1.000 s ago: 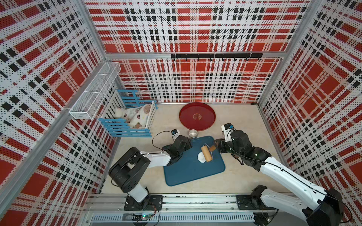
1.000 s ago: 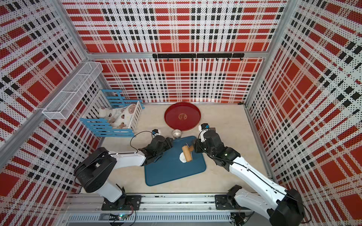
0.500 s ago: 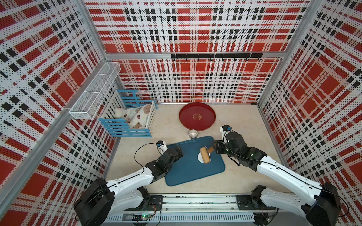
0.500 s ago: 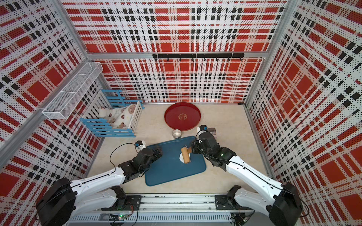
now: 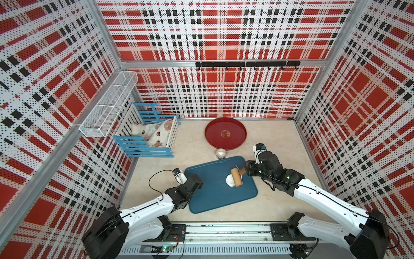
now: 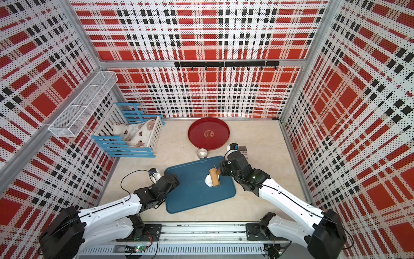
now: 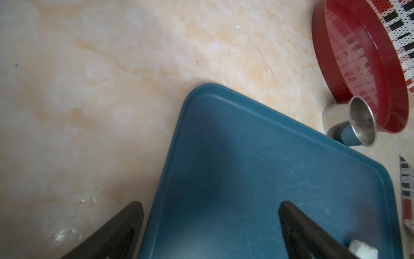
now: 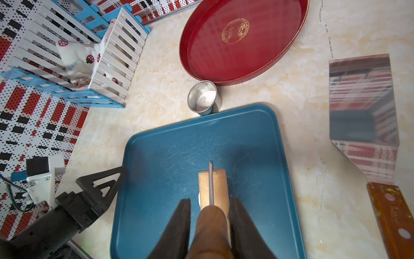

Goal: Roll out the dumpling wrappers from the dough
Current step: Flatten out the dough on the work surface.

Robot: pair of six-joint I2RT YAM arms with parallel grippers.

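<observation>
Top views, dough: the dough (image 5: 229,180) is a small white lump right of centre on the blue tray (image 5: 208,186), low in frame in both top views.
Top views, pin: the rolling pin (image 5: 236,178) lies across the lump's right edge.
Top views, arms: the right arm (image 5: 313,195) comes in from lower right. The left arm (image 5: 156,203) ends over the tray's left edge, well apart from the dough.
Top views, desk: a small steel cup (image 5: 221,153) stands between the blue tray and the red tray (image 5: 225,133).
Left wrist: the left fingers (image 7: 125,224) are spread wide with nothing between them, and a white scrap of dough shows at lower right.
Right wrist: the right fingers (image 8: 179,224) pinch the pin's brown handle at bottom centre, and the spatula (image 8: 363,101) lies on the desk (image 8: 302,89) at right.
</observation>
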